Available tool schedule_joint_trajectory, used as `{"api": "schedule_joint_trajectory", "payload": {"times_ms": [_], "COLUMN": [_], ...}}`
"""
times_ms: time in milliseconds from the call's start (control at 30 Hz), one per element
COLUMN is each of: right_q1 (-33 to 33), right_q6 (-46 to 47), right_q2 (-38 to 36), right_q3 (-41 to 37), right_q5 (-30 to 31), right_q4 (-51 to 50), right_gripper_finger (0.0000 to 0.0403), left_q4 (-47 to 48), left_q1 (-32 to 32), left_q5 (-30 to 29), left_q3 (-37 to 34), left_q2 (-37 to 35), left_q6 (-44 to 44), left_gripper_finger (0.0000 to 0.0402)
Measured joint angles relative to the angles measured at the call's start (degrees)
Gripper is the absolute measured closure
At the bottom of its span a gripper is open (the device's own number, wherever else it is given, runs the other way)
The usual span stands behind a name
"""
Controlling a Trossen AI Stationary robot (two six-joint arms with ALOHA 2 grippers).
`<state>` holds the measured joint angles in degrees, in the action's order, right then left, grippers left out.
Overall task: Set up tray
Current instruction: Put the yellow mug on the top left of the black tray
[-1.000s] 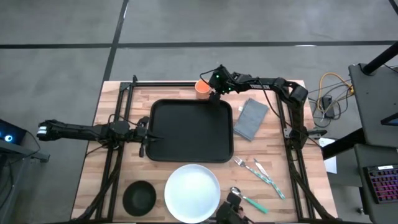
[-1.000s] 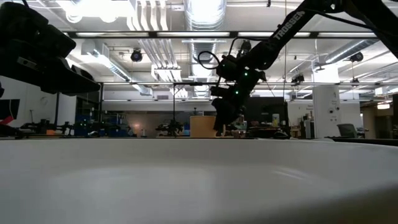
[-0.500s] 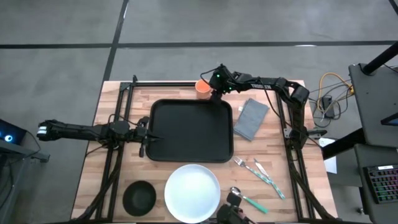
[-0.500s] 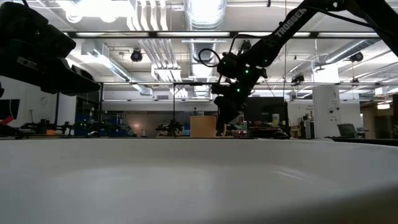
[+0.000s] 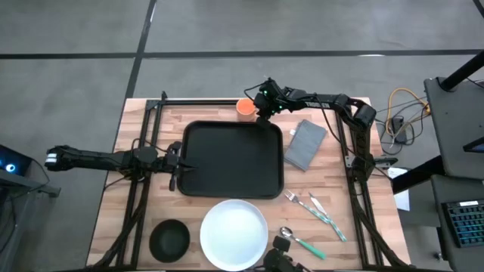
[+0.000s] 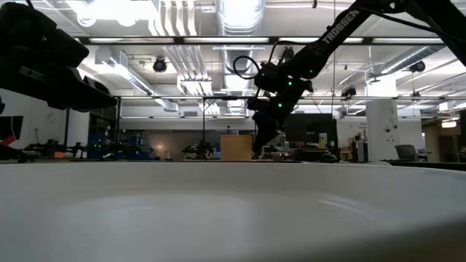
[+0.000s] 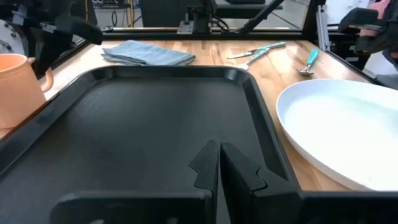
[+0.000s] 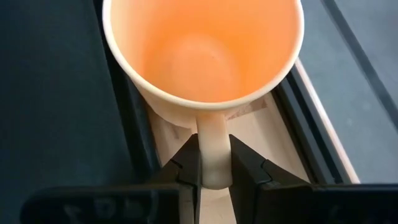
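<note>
The black tray [image 5: 231, 159] lies flat in the middle of the table. An orange cup [image 5: 246, 107] stands upright on the wood just beyond the tray's far rim, also seen in the left wrist view [image 7: 18, 87]. My right gripper [image 5: 258, 113] reaches down to the cup from the right and is shut on its handle. My left gripper [image 5: 180, 166] is shut at the tray's left rim, its fingers [image 7: 217, 165] over the tray's floor [image 7: 143, 130]. Whether they touch the tray I cannot tell. My right gripper pinches the cup's handle [image 8: 213, 149] between its two fingers, one on each flat side. The fingers come from above, slanting in from the table's right. The cup stands upright, mouth up, on the table beside the tray's far rim.
A white plate [image 5: 234, 233] and a small black bowl [image 5: 169, 239] sit near the front edge. A folded grey-blue cloth [image 5: 305, 143] lies right of the tray. A fork and knife [image 5: 318, 211] and a spoon [image 5: 302, 242] lie front right. The plate's rim [image 6: 233, 218] fills the bottom of the low view.
My right gripper has shut its fingers on the orange cup's handle while staying almost in place beside the cup. The cup remains upright on the table.
</note>
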<state>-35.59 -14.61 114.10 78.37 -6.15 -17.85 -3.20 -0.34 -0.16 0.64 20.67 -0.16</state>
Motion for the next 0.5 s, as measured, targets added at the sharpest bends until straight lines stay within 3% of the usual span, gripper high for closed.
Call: {"api": "schedule_joint_trajectory", "payload": {"times_ms": [500], "right_q1": [0.1], "right_q6": [0.0], "right_q2": [-1.3], "right_q3": [0.4], "right_q5": [-0.4], "right_q4": [2.2], "right_gripper_finger": [0.0364], "left_q4": [0.0], "left_q1": [0.0], "left_q5": [0.0], "left_q3": [0.0], "left_q2": [0.0], "left_q6": [0.0], "left_gripper_finger": [0.0402]}}
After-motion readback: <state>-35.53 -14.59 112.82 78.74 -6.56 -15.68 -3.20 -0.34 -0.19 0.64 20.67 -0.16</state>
